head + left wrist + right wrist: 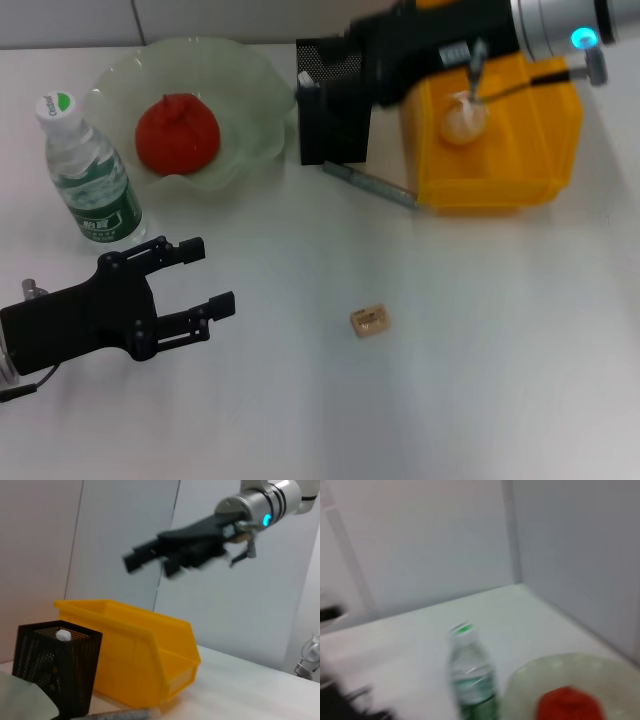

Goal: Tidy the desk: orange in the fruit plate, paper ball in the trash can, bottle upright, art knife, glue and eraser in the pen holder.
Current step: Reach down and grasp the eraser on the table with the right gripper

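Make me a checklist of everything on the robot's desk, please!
Surface: white table, mostly bare in front.
Orange: orange lies in the fruit plate.
Bottle: bottle stands upright beside the plate.
Paper ball: paper ball is inside the yellow trash can.
Pen holder: pen holder stands left of the can, something white-tipped inside.
Eraser: eraser lies loose mid-table.
Art knife: grey art knife lies in front of the holder.
Clutter: nothing seen.
Grippers: left gripper open, low near the bottle; right gripper open, high over the holder.
Cables: thin cable by the left wrist.
Surroundings: plain pale walls.
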Action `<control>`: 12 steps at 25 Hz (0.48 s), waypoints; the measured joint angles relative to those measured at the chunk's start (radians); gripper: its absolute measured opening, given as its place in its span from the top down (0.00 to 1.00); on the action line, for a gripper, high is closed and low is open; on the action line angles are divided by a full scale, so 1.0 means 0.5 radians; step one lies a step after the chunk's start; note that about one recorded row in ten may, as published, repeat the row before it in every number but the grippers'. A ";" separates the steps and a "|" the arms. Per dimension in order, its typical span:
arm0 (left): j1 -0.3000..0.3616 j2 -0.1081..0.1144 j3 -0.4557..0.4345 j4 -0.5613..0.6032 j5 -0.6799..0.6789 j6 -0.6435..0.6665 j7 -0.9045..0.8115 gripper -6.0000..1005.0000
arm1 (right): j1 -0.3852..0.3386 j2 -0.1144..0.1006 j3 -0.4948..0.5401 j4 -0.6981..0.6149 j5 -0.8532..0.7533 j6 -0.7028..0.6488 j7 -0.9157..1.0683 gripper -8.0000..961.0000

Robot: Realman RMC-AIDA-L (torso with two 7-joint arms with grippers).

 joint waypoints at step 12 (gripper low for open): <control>0.010 0.051 0.041 0.011 0.001 -0.005 0.011 0.20 | 0.101 0.014 -0.077 0.074 -0.566 -0.442 -0.173 0.27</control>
